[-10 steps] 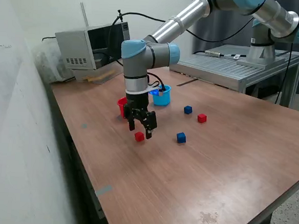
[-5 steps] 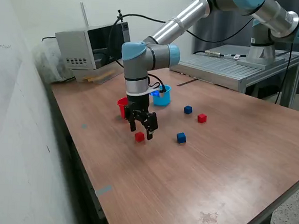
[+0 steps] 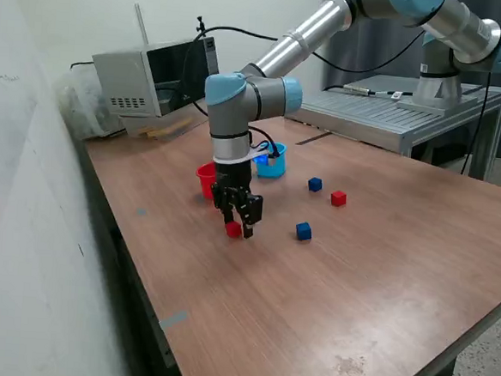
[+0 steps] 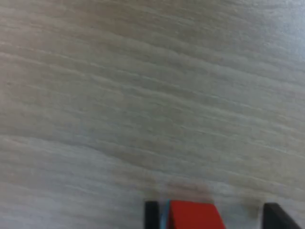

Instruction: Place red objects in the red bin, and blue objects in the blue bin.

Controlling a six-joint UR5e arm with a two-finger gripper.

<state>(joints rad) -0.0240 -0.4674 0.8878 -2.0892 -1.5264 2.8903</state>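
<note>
Red cube sits on the table between the gripper fingers, which are partly open around it with a gap on one side, red cup near its 11 o'clock.

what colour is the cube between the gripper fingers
Red; the cube shows best in the wrist view.
</note>
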